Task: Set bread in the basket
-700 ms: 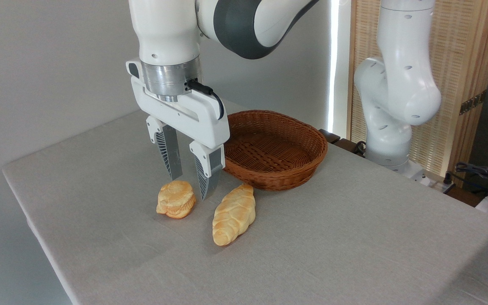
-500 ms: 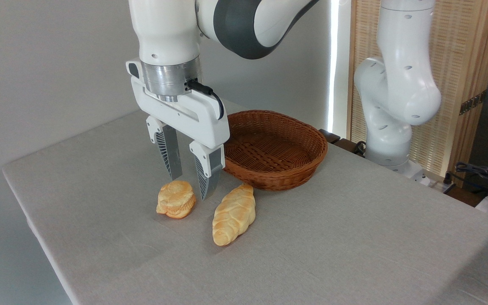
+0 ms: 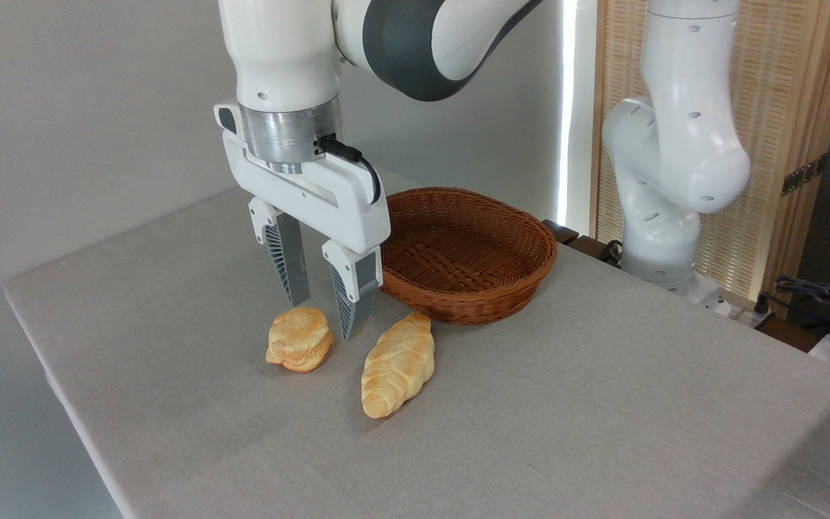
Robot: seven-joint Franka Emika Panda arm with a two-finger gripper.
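- Camera view, the setting: a table (image 3: 602,404) under a plain grey cloth filled the foreground, with a pale wall behind it on the left and a slatted wooden screen (image 3: 782,130) on the right.
- The white arm's base (image 3: 663,180) stood at the far right edge of the table, beside some cables (image 3: 818,295).
- The basket (image 3: 483,295) sat toward the back of the table, nothing inside it.
- The gripper (image 3: 325,317) pointed straight down, fingers spread apart and holding nothing.
- The bread (image 3: 300,339) lay on the cloth right beneath those tips, one finger behind it, the other just beside its right edge.
- A braided loaf (image 3: 397,364) lay just right of the bread, its far end close to the basket wall.
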